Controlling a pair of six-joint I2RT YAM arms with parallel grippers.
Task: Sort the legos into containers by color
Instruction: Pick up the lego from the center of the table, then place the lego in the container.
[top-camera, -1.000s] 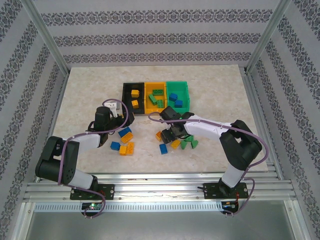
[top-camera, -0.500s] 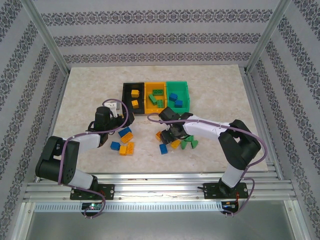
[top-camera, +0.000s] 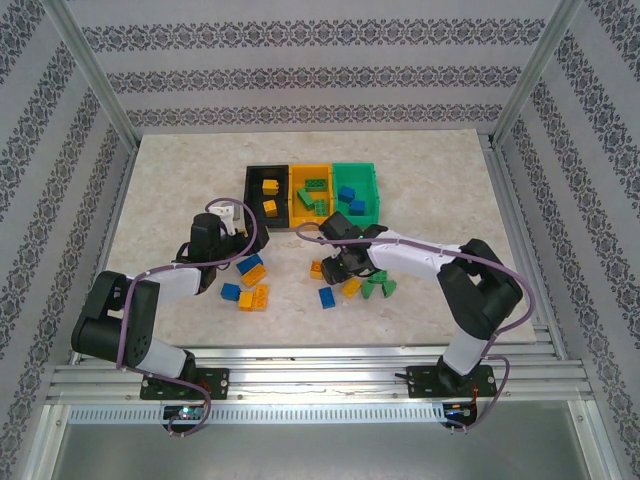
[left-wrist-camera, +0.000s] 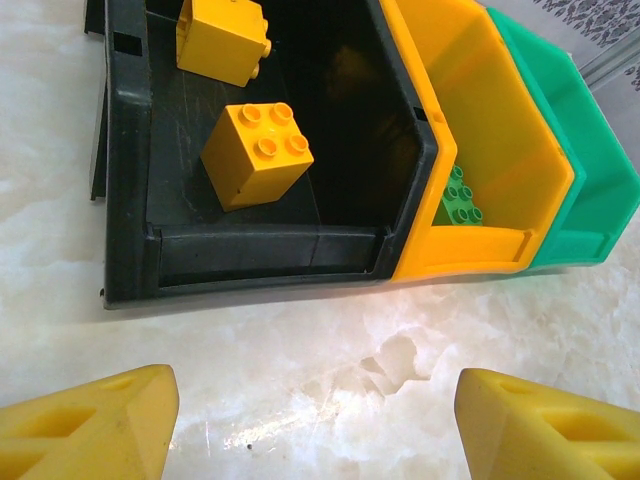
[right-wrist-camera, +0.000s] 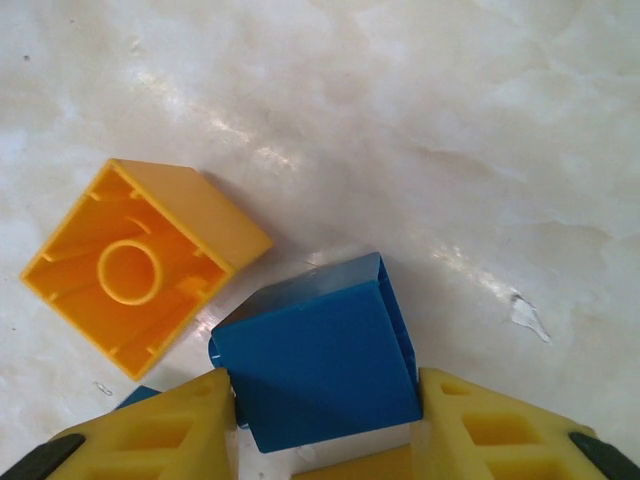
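My right pincer (right-wrist-camera: 320, 405) was closing on a small blue plastic brick (right-wrist-camera: 315, 365) down at the pale marbled tabletop (right-wrist-camera: 450, 120), with my yellow fingers (right-wrist-camera: 150, 440) at its two sides. Just beside it lay an orange plastic brick (right-wrist-camera: 140, 262), hollow side up. My left pincer (left-wrist-camera: 315, 415) stood wide open and empty in front of the black plastic bin (left-wrist-camera: 270, 262), which held two yellow-orange bricks (left-wrist-camera: 257, 153). The orange bin (left-wrist-camera: 470, 130) and green bin (left-wrist-camera: 590, 150) adjoined it.
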